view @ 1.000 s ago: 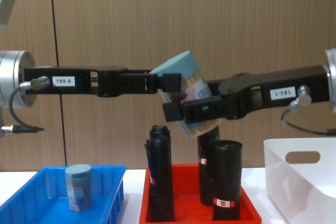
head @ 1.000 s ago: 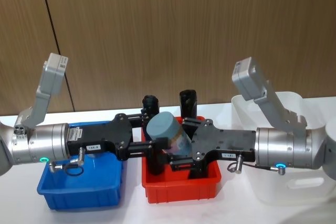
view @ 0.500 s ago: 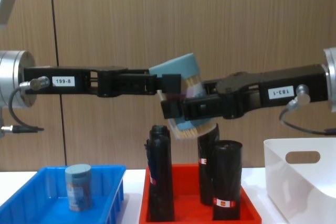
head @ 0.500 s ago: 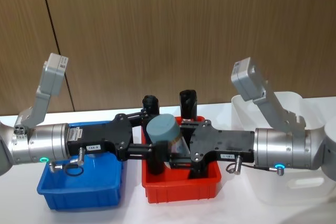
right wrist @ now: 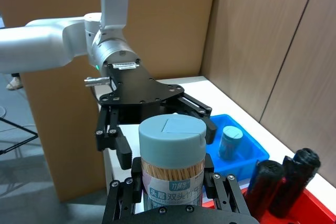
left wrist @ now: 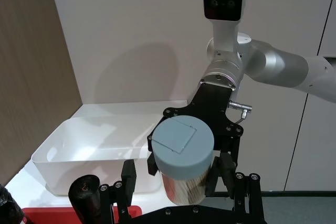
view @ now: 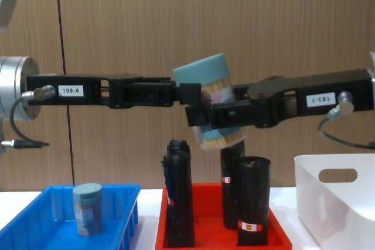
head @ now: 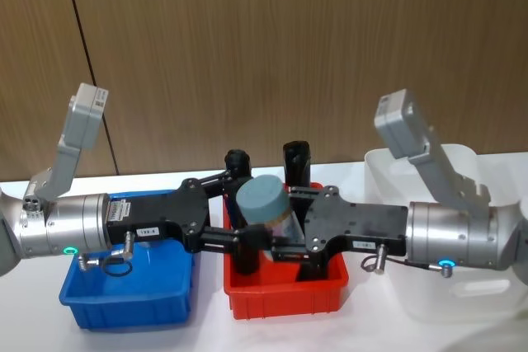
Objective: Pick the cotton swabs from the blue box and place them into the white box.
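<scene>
A tub of cotton swabs (head: 266, 204) with a pale blue lid hangs in the air above the red tray, between both grippers. My right gripper (head: 285, 222) is shut on the tub's clear body (right wrist: 172, 174). My left gripper (head: 250, 210) reaches in from the other side, its fingers (right wrist: 209, 125) spread open around the tub (view: 211, 100) with gaps showing. A second tub (view: 87, 209) stands upright in the blue box (head: 124, 307). The white box (view: 337, 203) sits at the far right, below the right arm.
A red tray (head: 285, 301) stands between the two boxes, directly under the held tub. It holds several tall black rolls (view: 179, 194) with red-white labels. A wooden wall closes the back.
The right gripper has carried the tub a little to the right and turned it more upright. The left arm has stayed still.
</scene>
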Available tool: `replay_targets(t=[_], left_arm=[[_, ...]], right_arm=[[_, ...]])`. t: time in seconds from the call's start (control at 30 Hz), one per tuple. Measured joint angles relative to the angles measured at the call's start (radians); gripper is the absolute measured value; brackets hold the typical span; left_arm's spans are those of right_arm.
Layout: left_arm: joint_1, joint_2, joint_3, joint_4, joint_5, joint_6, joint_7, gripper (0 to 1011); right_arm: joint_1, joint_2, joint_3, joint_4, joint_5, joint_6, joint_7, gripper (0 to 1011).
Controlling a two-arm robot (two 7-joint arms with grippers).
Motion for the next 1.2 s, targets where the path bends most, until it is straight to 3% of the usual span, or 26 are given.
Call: replay_targets(t=[0.7, 1.2], left_arm=[[0.000, 0.000, 0.000, 0.000, 0.000, 0.000, 0.000, 1004], [0.000, 0.000, 0.000, 0.000, 0.000, 0.000, 0.000, 1004]], right_arm=[[-0.055, 0.070, 0.043, 0.001, 0.056, -0.062, -0.189, 642], [-0.086, 0.113, 0.083, 0.049, 0.087, -0.087, -0.382, 642]])
